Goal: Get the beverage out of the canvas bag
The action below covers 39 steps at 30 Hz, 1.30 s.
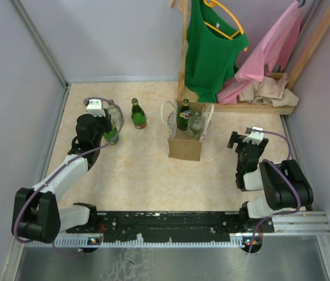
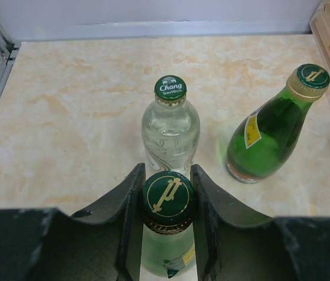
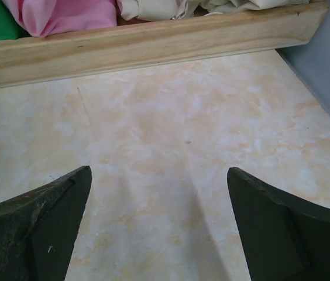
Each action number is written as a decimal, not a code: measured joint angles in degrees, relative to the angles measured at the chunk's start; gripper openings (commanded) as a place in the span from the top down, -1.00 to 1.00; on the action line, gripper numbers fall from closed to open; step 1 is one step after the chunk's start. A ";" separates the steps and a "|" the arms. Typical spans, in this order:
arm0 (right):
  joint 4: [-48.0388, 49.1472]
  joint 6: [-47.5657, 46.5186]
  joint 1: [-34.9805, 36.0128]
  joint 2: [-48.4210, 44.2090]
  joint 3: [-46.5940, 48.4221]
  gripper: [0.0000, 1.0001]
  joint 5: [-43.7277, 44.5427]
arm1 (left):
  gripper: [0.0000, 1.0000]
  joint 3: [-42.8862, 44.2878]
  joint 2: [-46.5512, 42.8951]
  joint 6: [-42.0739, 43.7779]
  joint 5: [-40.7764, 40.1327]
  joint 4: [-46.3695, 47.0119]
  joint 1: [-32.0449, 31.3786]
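Snugly, the left claw (image 2: 167,178) pinches a round-capped glass bottle (image 2: 166,202).

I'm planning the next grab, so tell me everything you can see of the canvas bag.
The canvas bag is a boxy tan-brown tote of stiff-looking cloth. It stands upright on the table near its middle, in front of the wooden clothes rack. Two white loop handles rise from its sides. Its mouth is open, and two capped bottles stand inside, a dark green bottle and a clear bottle. Only the top view shows it.
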 measured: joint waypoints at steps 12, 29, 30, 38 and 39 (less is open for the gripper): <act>0.00 0.00 0.00 0.00 0.00 -0.98 0.00 | 1.00 -4.70 5.55 0.90 2.29 15.13 1.75; 0.00 0.00 0.00 0.00 0.00 -0.98 0.00 | 0.39 -8.50 5.73 0.92 2.29 17.90 2.47; 0.00 0.00 0.00 0.00 0.00 -0.98 0.00 | 0.20 -8.66 5.62 0.76 2.29 18.01 2.47; 0.00 0.00 0.00 0.00 0.00 -0.98 0.00 | -0.99 -8.92 3.30 -0.81 2.10 21.94 2.51; 0.00 0.00 0.00 0.00 0.00 -0.98 0.00 | -0.99 -8.92 2.80 -1.07 1.99 22.36 2.51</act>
